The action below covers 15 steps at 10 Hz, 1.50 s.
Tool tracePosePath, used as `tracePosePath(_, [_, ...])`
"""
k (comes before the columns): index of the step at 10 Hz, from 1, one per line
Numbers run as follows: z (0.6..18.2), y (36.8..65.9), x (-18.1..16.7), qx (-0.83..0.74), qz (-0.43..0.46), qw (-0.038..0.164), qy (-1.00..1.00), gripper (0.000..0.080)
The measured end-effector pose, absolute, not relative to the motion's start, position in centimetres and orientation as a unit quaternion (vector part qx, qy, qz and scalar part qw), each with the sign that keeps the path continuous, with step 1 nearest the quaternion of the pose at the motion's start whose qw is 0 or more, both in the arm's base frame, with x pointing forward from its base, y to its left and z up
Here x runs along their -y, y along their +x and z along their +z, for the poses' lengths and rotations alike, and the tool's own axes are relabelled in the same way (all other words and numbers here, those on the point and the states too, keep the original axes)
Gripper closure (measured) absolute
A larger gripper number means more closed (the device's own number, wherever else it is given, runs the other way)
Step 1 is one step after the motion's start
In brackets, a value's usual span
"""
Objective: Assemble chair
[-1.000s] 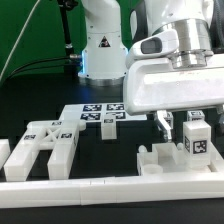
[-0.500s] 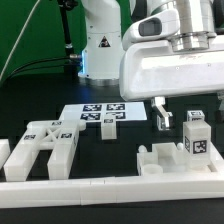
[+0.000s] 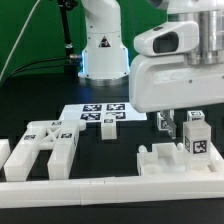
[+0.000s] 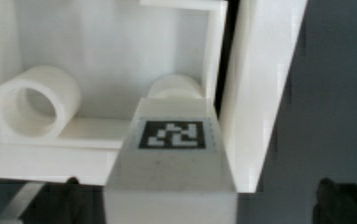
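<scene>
Two dark fingers point(image 4: 344, 197) of the gripper point(image 4: 194, 196) stand spread wide, pinching nothing. Between them, with clear room on either side, rises the upright post point(image 3: 195, 136) of the chair. It is a chunky matte-white block with a black-and-white marker tag on its side face. The post stands against the notched block point(image 3: 165, 158), which sits right under the gripper. In the wrist view the block's stepped white walls enclose a rounded ring shape point(image 4: 33, 100). The exterior view shows only one finger point(image 3: 164, 124), just beside the post with a dark gap between them. Just past the block on the near side, the long border rail point(image 3: 110, 186) closes off the bench point(image 3: 30, 100).

Away from the gripper, toward the exterior view's left, bare black surface runs up to the marker board point(image 3: 98, 112), and a small cube point(image 3: 108, 127) sits at the board's near edge. Well farther that way lies a slotted frame point(image 3: 42, 148). The robot base point(image 3: 100, 45) stands behind.
</scene>
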State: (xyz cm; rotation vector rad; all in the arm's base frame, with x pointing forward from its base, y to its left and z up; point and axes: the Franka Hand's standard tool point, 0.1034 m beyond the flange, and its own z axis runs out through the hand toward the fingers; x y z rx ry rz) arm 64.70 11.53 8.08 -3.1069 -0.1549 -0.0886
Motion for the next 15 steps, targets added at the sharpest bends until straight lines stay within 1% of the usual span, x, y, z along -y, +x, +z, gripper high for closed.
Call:
tracePosePath(1, [8.15, 64.61, -11.61, 0.05, -0.019, 0.014, -0.998, 0.015])
tracePosePath(2, [8.14, 64.66, -11.62, 0.043, -0.021, 0.015, -0.999, 0.0264])
tracePosePath(3, [8.11, 64.65, -11.61, 0.036, -0.021, 0.015, -0.999, 0.0264])
tracePosePath(4, [8.11, 64.64, -11.63, 0.028, -0.021, 0.015, -0.999, 0.0412])
tracePosePath(5, [8.09, 64.64, -11.65, -0.002, -0.02, 0.016, -1.0, 0.0514])
tracePosePath(8, [8.04, 64.6, -11.71, -0.106, -0.018, 0.018, -0.994, 0.0513])
tracePosePath(9, [7.92, 64.73, -11.76, -0.163, -0.029, 0.022, -0.986, 0.0513])
tracePosePath(10, [7.89, 64.66, -12.09, -0.253, -0.027, 0.027, -0.967, 0.0513])
tracePosePath(11, [7.88, 64.69, -12.05, -0.333, -0.024, 0.028, -0.942, 0.0513])
tracePosePath(14, [7.79, 65.03, -11.71, -0.52, -0.008, 0.049, -0.853, 0.0512])
tracePosePath(15, [7.79, 65.03, -11.69, -0.537, -0.007, 0.049, -0.842, 0.0512])
